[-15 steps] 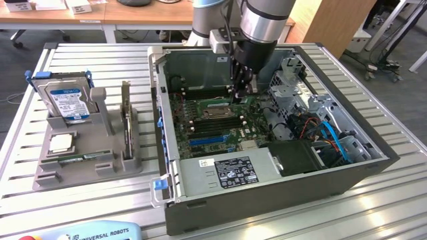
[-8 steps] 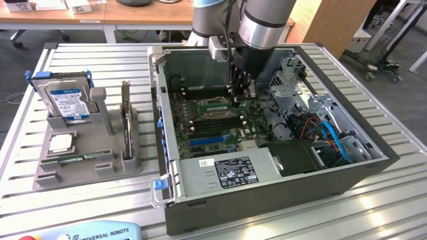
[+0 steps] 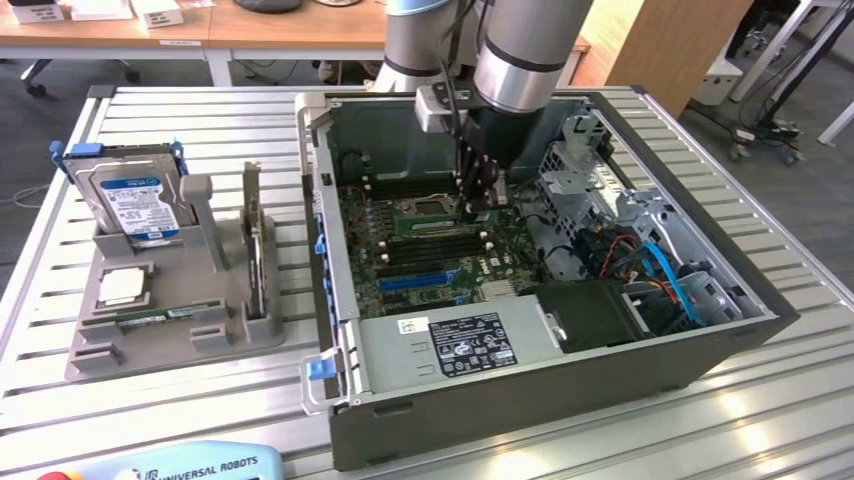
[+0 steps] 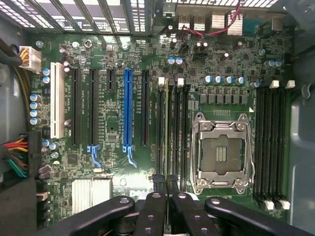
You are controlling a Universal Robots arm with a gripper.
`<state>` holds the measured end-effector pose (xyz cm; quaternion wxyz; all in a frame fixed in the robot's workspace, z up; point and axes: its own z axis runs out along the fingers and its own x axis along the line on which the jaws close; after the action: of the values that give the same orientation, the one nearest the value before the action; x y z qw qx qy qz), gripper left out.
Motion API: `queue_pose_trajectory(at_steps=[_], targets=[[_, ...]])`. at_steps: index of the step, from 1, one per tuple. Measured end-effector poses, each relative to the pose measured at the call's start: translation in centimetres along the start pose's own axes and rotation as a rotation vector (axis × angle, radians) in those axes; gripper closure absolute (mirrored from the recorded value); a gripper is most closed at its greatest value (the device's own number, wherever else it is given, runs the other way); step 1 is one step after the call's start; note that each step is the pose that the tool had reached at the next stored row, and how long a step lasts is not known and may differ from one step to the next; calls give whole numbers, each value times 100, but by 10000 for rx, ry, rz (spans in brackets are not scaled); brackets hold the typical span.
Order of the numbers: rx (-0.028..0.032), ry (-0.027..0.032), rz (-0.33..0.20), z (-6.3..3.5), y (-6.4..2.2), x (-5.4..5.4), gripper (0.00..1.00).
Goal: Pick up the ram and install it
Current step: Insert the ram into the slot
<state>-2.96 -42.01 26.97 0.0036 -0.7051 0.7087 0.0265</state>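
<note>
Reaching down into the open computer case [image 3: 534, 400] in the exterior view, hung over the motherboard [image 3: 400, 255] with the gripper [image 3: 475, 205] low above the memory slots, beside the processor socket [image 3: 427, 208]. Could not judge the grip from that side. Read "UNIVERSAL ROBOTS" on the blue pendant [image 3: 187, 465] at the near table edge. Found the print too small on the hard drive [image 3: 134, 195] with its blue label and on the power supply's sticker [image 3: 467, 345]. Noted the drive, a silver processor chip [image 3: 123, 287] and a dark expansion card [image 3: 251, 230] in the grey holder [image 3: 174, 345], toward the exterior view's left.

Looking straight down in the wrist view, pinched the ram [image 4: 166, 128] between nearly closed fingers [image 4: 158, 182]. Held it on edge along a black memory slot, between the blue expansion slot [image 4: 128, 108] and the empty socket. Could not tell whether seated. Could not read the board's white lettering.
</note>
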Motion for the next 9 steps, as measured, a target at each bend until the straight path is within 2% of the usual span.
queue_pose_trajectory(at_steps=[9], targets=[[0,-1,14,147,1,6,88]])
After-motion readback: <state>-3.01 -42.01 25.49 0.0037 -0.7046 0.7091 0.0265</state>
